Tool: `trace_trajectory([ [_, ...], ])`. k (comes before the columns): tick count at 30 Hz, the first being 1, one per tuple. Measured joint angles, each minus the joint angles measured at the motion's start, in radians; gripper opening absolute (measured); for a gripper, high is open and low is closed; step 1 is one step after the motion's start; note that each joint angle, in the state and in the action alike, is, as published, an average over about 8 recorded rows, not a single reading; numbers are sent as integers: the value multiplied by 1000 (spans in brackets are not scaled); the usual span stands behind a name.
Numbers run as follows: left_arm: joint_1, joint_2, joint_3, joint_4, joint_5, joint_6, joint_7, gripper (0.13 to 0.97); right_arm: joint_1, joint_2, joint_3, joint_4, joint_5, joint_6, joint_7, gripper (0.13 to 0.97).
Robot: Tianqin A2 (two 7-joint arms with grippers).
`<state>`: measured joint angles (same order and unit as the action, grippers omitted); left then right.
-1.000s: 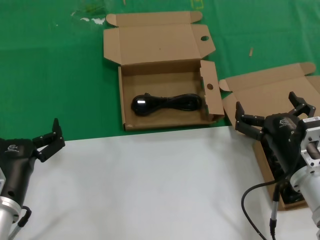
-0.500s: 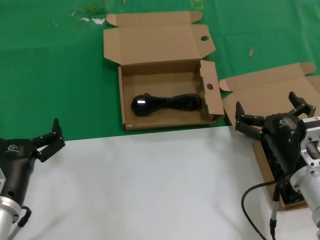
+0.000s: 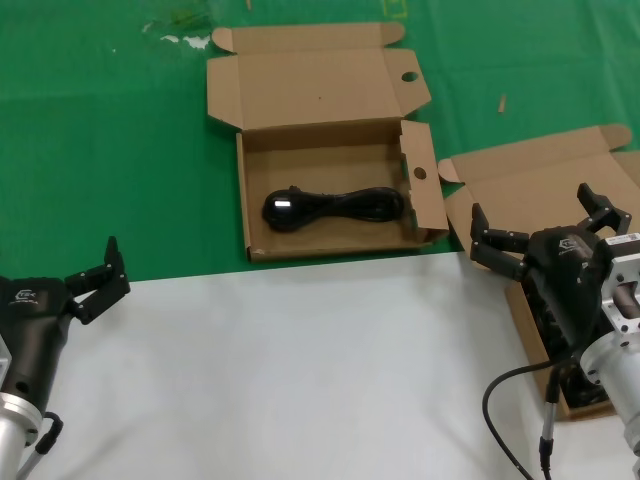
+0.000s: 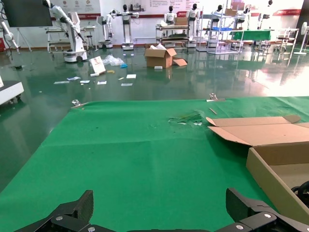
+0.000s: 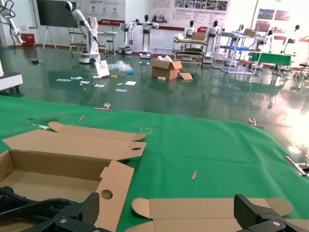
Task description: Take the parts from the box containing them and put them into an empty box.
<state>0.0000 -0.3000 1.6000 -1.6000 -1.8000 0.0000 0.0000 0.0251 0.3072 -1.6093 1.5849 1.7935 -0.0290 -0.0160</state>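
A single coiled black power cable [image 3: 332, 207] lay lengthwise on the floor of the cardboard box with round-holed flaps [image 3: 420, 205], its chunky plug end toward the robot's left side. That box sat open on the green mat [image 3: 100, 150], lid folded back away from the robot, one punched hole showing in the lid flap and another in the side flap nearest the right arm. Just beside it on the right stood the plain-flapped cardboard box [image 3: 530, 190], also open, its interior largely hidden behind the right arm in the head view.

The right gripper [image 3: 545, 232] hovered over that plain-flapped box, fingers spread wide and holding nothing; its wrist camera looked across both boxes, catching the cable [image 5: 21, 205] at the edge of the holed box [image 5: 113, 186]. The left gripper [image 3: 96, 282] hovered at the near left, at the seam where the green mat met the white sheet [image 3: 300, 370], well apart from either box, its jaws likewise released and empty. A loose black cord [image 3: 510, 410] looped beneath the right arm.
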Motion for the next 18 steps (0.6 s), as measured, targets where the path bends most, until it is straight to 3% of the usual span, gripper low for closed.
trace_trajectory([
  [18,0,0,0,0,0,0,0,966,0,0,0,0,0,0,0,966],
])
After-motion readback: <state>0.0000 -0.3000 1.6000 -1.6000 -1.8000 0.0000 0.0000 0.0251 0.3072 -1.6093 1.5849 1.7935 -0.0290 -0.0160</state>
